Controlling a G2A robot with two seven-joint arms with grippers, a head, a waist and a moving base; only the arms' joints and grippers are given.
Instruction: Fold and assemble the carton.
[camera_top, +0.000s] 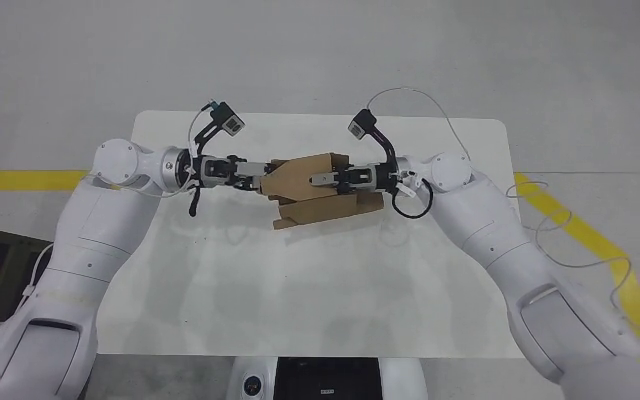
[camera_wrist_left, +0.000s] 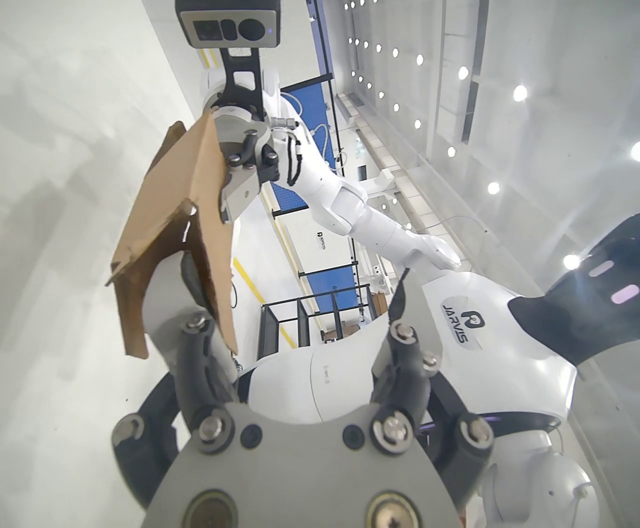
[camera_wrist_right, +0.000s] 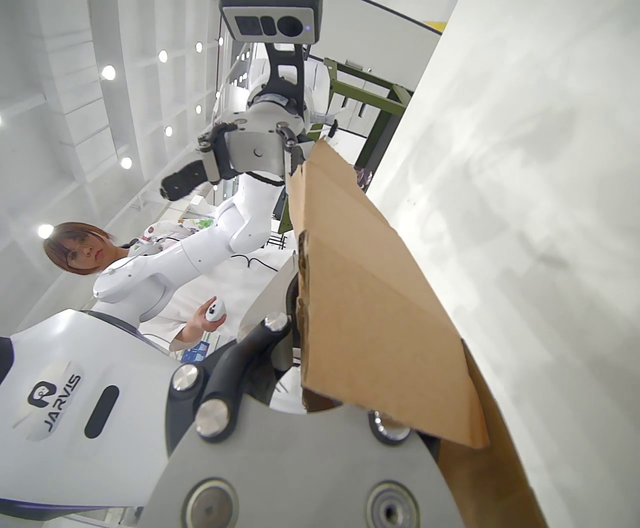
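Observation:
A brown cardboard carton, partly folded with flaps loose, is held well above the white table, between the two arms. My right gripper comes in from the right and is shut on one of its panels; one finger is hidden behind the cardboard. My left gripper is at the carton's left end and stands open. One of its fingers lies against the carton's flap and the other is spread well clear. The left wrist view shows the right gripper at the carton's far end.
The bare tabletop stretches wide in front of the carton and to both sides. Its back edge lies a short way behind the grippers. Yellow floor tape runs beside the table.

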